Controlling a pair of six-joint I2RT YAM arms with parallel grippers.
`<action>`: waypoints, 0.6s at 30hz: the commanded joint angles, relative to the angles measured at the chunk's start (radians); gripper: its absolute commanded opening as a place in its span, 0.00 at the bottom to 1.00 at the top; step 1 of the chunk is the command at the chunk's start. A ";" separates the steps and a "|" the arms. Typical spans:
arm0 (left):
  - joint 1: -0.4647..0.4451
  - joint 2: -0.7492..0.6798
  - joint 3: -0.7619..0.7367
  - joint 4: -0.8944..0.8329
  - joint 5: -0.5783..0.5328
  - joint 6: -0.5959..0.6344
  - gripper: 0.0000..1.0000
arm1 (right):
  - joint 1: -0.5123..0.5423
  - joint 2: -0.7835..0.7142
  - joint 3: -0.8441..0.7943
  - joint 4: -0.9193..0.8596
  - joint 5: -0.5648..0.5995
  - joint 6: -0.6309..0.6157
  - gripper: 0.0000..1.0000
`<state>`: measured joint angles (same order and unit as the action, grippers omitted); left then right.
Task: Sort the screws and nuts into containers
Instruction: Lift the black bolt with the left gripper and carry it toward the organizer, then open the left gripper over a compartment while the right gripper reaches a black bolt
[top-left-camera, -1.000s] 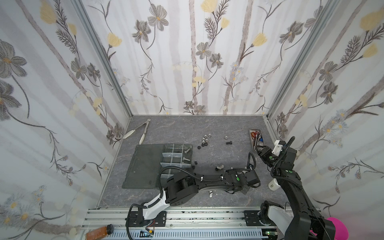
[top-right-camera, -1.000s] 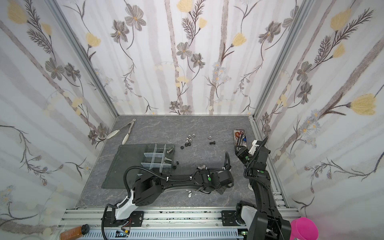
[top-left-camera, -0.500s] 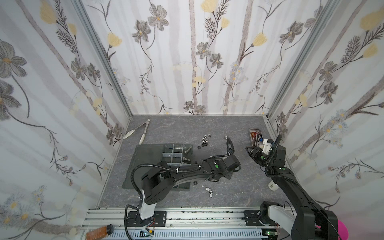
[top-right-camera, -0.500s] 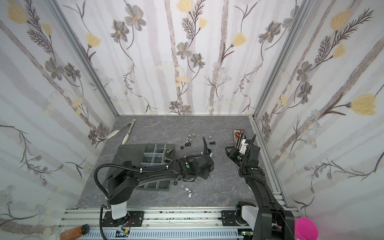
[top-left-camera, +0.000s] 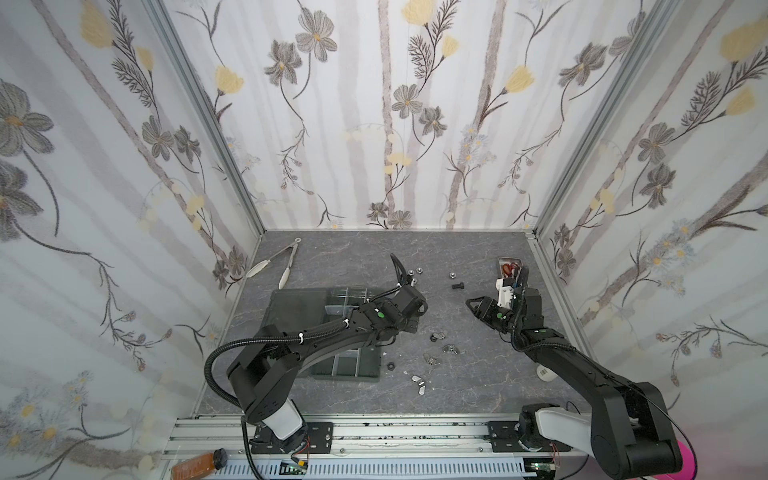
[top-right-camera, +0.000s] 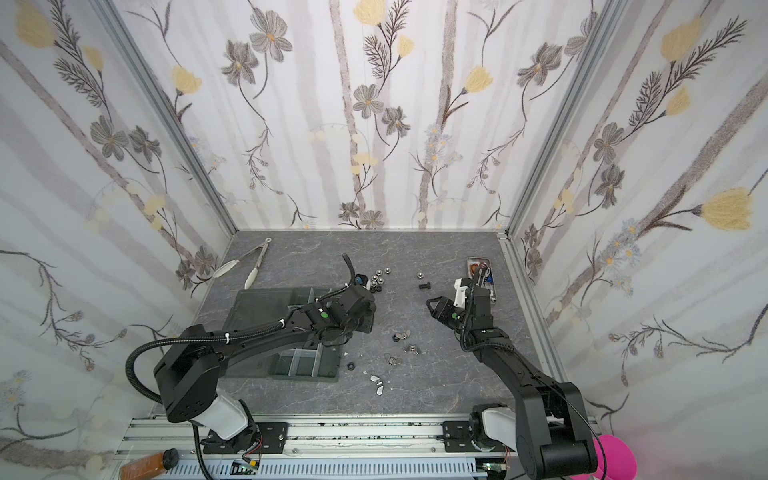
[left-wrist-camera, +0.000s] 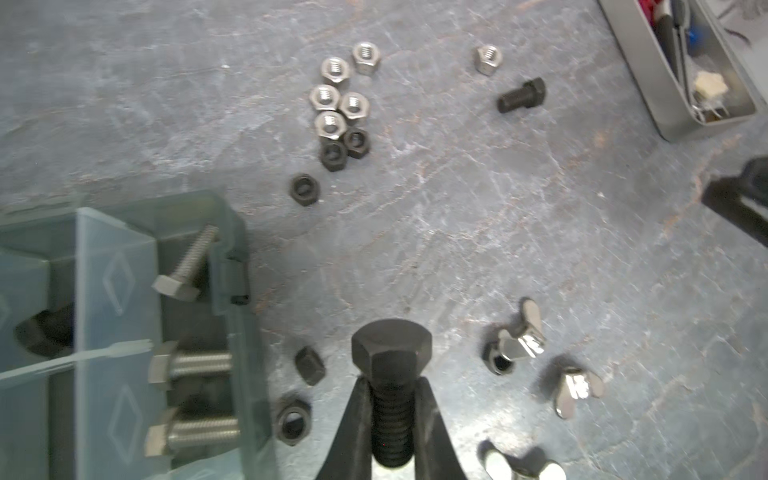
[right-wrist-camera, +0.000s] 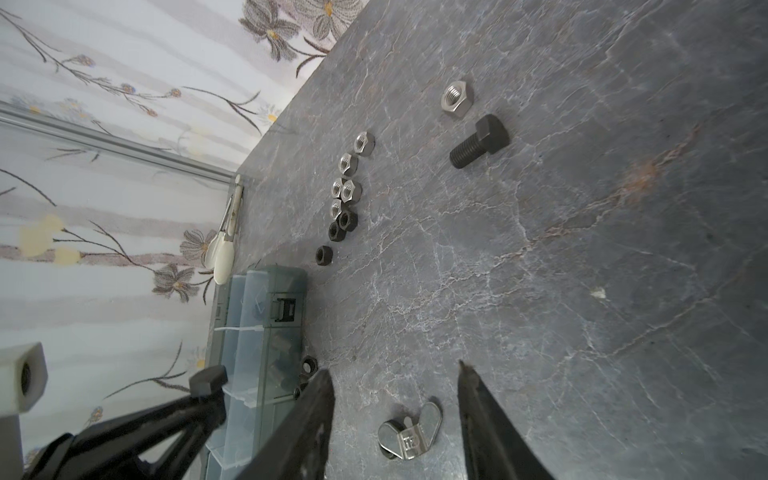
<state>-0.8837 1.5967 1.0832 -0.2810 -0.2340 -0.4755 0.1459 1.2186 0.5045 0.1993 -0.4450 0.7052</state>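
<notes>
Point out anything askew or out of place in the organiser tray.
One silver screw in the corner cell leans tilted, threaded end up against its wall; the two neighbouring screws lie flat.

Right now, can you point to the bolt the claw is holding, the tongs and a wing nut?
Held bolt (left-wrist-camera: 392, 399): left wrist view, on its threads below the head.
Tongs (top-left-camera: 290, 262): in a top view, midway along one arm.
Wing nut (right-wrist-camera: 409, 432): right wrist view, where its two ears meet.

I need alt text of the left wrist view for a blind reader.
The left gripper grips a black bolt by its thread above the grey table. Silver and black nuts lie on it; an organiser tray holds silver bolts.
</notes>
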 joint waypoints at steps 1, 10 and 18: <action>0.066 -0.033 -0.026 0.037 0.005 0.001 0.13 | 0.038 0.024 0.003 0.065 0.015 -0.017 0.49; 0.276 -0.048 -0.066 0.044 0.088 0.010 0.14 | 0.108 0.054 0.005 0.079 0.035 -0.043 0.48; 0.392 -0.025 -0.074 0.049 0.116 0.011 0.15 | 0.130 0.093 -0.001 0.106 0.034 -0.052 0.48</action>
<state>-0.5182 1.5650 1.0115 -0.2691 -0.1291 -0.4671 0.2687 1.3018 0.5045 0.2573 -0.4194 0.6628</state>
